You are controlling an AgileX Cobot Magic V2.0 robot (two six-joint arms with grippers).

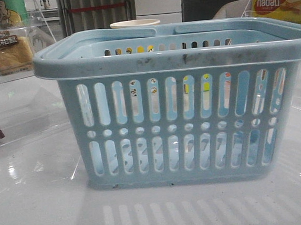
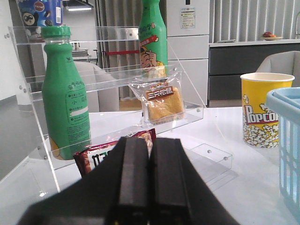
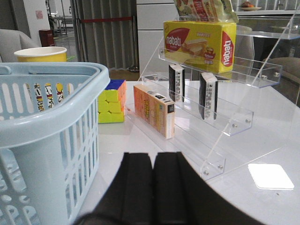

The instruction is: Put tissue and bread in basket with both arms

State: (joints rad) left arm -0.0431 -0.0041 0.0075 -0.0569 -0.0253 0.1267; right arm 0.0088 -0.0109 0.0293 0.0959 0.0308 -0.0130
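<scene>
The light-blue basket (image 1: 172,58) stands mid-table and fills the front view. The bread (image 2: 161,101), golden-brown in clear wrap with a dark label, leans on a middle step of a clear acrylic rack; it also shows at the far left (image 1: 9,51). My left gripper (image 2: 150,140) is shut and empty, short of that rack. In the right wrist view the tissue (image 3: 207,96), a small black-and-white packet, stands on a clear rack step beside a similar packet (image 3: 176,82). My right gripper (image 3: 153,154) is shut and empty, beside the basket wall (image 3: 56,117). Neither gripper shows in the front view.
On the left rack stand two green bottles (image 2: 65,103) (image 2: 152,37); a dark brown snack packet (image 2: 101,154) lies at its foot. A popcorn cup (image 2: 265,110) stands behind the basket. A colour cube (image 3: 111,101), an orange box (image 3: 153,110) and the nabati box (image 3: 199,42) sit at the right.
</scene>
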